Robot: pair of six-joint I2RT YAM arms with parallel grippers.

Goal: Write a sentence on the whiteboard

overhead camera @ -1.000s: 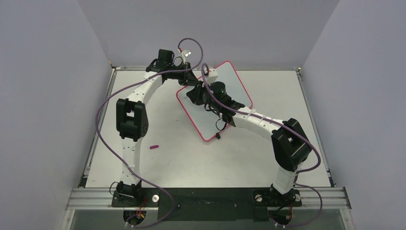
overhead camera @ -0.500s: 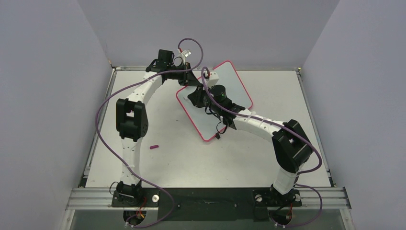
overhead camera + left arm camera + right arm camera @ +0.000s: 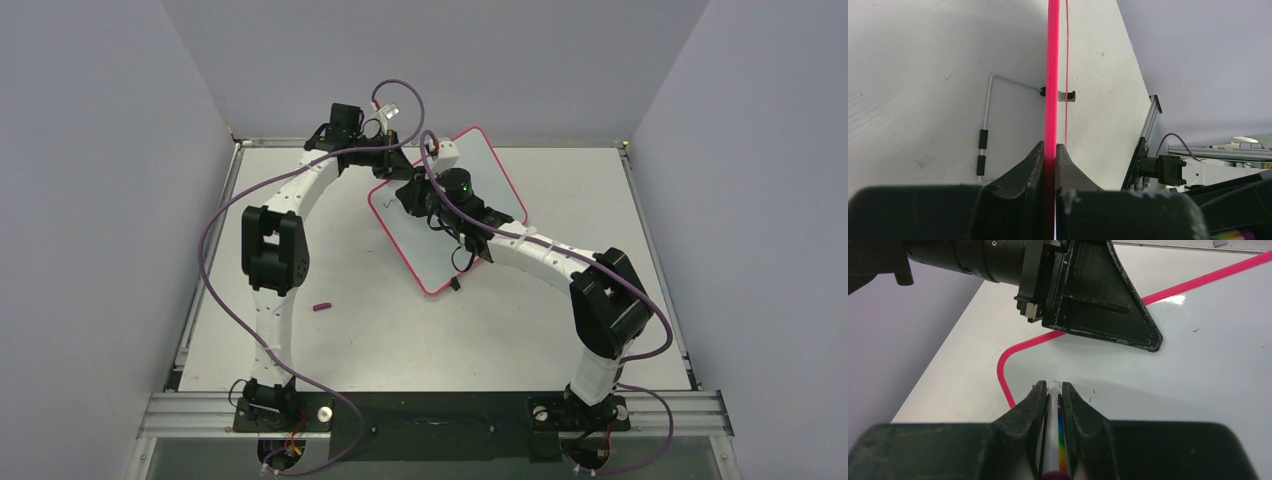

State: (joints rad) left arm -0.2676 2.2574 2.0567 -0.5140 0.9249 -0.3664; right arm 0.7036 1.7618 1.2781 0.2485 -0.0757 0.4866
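Note:
The whiteboard [image 3: 480,190] with its red-pink rim lies skewed at the table's middle back. My left gripper [image 3: 398,166] is shut on its far-left rim; in the left wrist view the rim [image 3: 1051,75] runs edge-on between the closed fingers of the gripper [image 3: 1049,147]. My right gripper [image 3: 408,200] is shut on a white marker pen with a rainbow stripe [image 3: 1054,430], over the board's left corner [image 3: 1198,340] beside the left gripper's finger [image 3: 1098,305]. The pen tip is hidden. Of the sentence I see only a tiny mark [image 3: 384,204], no readable lettering.
A small purple marker cap [image 3: 321,307] lies on the table near the left arm. A thin wire stand with black sleeves [image 3: 984,130] is clipped at the board's rim. Grey walls enclose the table; a metal rail runs along its edge [image 3: 1148,135].
My right gripper with the pen has shifted slightly to the right. The left gripper and the board have not moved.

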